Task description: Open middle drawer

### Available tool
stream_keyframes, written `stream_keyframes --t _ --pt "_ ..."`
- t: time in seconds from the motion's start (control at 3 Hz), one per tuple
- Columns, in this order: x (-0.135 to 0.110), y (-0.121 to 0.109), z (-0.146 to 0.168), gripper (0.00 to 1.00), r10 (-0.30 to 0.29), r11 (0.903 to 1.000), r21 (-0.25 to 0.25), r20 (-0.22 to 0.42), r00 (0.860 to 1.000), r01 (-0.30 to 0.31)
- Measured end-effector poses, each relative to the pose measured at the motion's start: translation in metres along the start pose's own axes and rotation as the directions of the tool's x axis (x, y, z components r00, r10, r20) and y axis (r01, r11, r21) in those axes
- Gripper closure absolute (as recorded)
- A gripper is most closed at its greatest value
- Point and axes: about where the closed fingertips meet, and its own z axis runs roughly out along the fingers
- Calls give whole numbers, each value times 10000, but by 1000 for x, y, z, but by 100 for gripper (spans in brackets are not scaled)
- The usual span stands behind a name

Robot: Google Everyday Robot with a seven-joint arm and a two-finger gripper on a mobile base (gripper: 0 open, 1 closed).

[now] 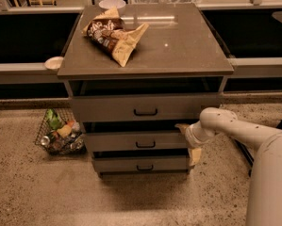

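Note:
The middle drawer [136, 141] is a grey-taupe flat front with a small black bar handle [145, 145], between the taller top drawer [143, 108] and the shorter bottom drawer [139, 164]. All three fronts stand slightly out from the cabinet, with dark gaps above them. My gripper [188, 141] is at the right end of the middle drawer's front, on the white arm [235, 128] coming in from the right. Its two tan fingers [182, 127] are spread apart, one above and one below the drawer's right edge, well to the right of the handle.
A chip bag and a white bowl [111, 4] lie on the cabinet top [178, 46]. A wire basket [60, 135] of cans and packets stands on the floor to the left. A small bowl [53, 62] sits on the ledge to the left.

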Motion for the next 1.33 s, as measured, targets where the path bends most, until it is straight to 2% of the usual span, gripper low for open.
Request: stream_keyframes --t 0.33,0.67,1.0,1.33 --pt "5 -7 9 0 -19 9993 367 182 9998 12" --pt "8 -12 24 0 23 9991 414 501 9987 -44" --pt "8 -13 36 18 112 9994 315 766 9970 -137" --pt "5 -11 34 39 112 9991 398 814 9966 -145"
